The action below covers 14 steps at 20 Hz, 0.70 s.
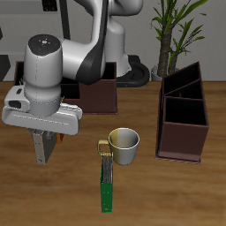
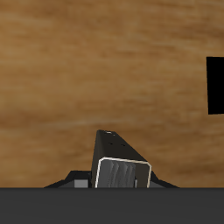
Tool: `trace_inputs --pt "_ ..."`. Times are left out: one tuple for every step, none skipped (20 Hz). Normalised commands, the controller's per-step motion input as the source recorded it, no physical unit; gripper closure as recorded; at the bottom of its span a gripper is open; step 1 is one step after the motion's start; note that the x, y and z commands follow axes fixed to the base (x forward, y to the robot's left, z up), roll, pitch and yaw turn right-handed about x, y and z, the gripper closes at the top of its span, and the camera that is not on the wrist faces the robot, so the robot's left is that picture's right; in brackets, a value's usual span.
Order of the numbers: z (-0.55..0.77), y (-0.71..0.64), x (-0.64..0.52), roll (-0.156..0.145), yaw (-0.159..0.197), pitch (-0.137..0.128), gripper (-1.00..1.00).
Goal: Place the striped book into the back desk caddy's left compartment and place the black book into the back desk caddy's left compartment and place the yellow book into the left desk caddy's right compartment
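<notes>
Our claw grips a book upright, clear of the tabletop; we judge it lifted for carrying to a desk caddy.

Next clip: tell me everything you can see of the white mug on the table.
The white mug stands upright on the wooden table, its open mouth up, with a glossy pale outside and a darker grey inside. The handle shows on its left side. An upright green book stands at its side and seems to touch it by the handle. The gripper hangs apart from it. The wrist view does not show it.
</notes>
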Motion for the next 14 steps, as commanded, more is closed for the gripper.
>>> trace_inputs --pt "0.79 0.05 -0.27 -0.088 -0.007 0.091 1.0" --pt "0.91 0.05 -0.37 -0.122 -0.056 0.1 1.0" --pt "1.06 0.28 -0.54 0.034 0.04 -0.086 1.0" --pt "1.5 0.06 -0.66 -0.235 0.13 -0.042 1.0" --pt "1.2 0.25 -0.5 0.023 -0.083 -0.029 1.0" --pt "0.99 0.27 -0.53 -0.125 0.084 -0.061 1.0" --pt "1.18 0.5 -0.64 0.025 0.06 -0.119 1.0" --pt "0.84 0.43 -0.4 -0.021 -0.056 -0.058 1.0" --pt "1.43 1.06 -0.9 -0.097 0.121 -0.123 1.0" --pt "0.6 0.56 -0.27 0.012 -0.068 -0.011 1.0" --pt "0.56 0.71 -0.36 0.003 -0.005 -0.014 1.0" --pt "0.55 0.69 -0.36 0.069 0.123 -0.08 1.0" --pt "0.26 0.26 0.08 -0.026 -0.02 -0.003 1.0" --pt "1.1 1.65 -0.74 0.046 0.055 -0.065 1.0"
